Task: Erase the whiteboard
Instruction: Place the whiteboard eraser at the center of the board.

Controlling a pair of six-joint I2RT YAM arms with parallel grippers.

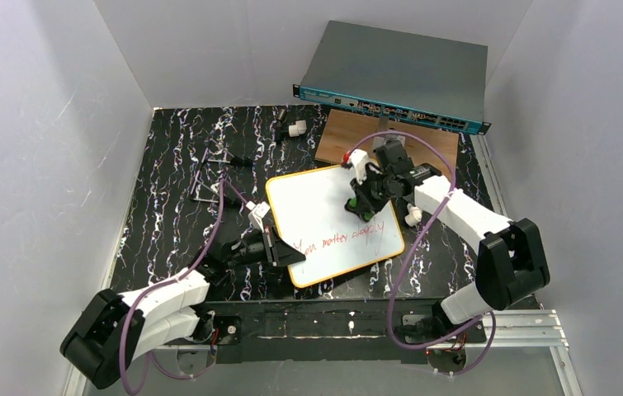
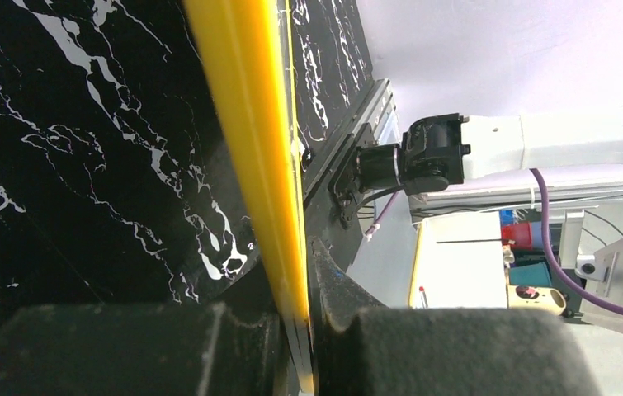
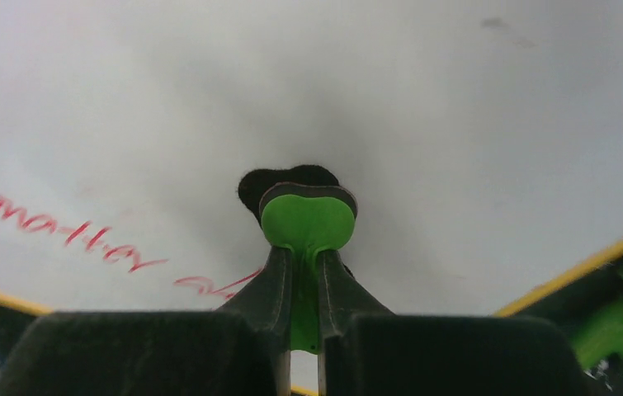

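Pinching a green eraser point(image 3: 306, 216), the right gripper point(image 3: 306, 276) has its fingers closed tight on the thin green handle. The dark felt pad beneath looks to be down on the whiteboard point(image 3: 423, 107), as far as the wrist view lets me judge. Around the pad the surface is clean white. The red writing point(image 3: 73, 233) sits off to the lower left of that view, close to the yellow-orange rim point(image 3: 2, 298).

From above, the line of script runs along the board's near edge, long axis roughly side to side and a touch tilted. It lies between the eraser and the robot's bases. So the stroke that matters, I'd say, is a pull back toward the bases, then a sweep along the line.

Over on the other side, the left gripper point(image 2: 295, 334) is clamped on the rim at the board's near left edge, holding it up off the bench point(image 2: 68, 165), by my reading. It sits nearer the start of the writing, but it's busy as the anchor; the right arm carries the tool.

The overhead view gives the whole line and both arms. The right wrist catches only part of the script but shows the pad. The left wrist shows just the rim edge-on, no writing at all.
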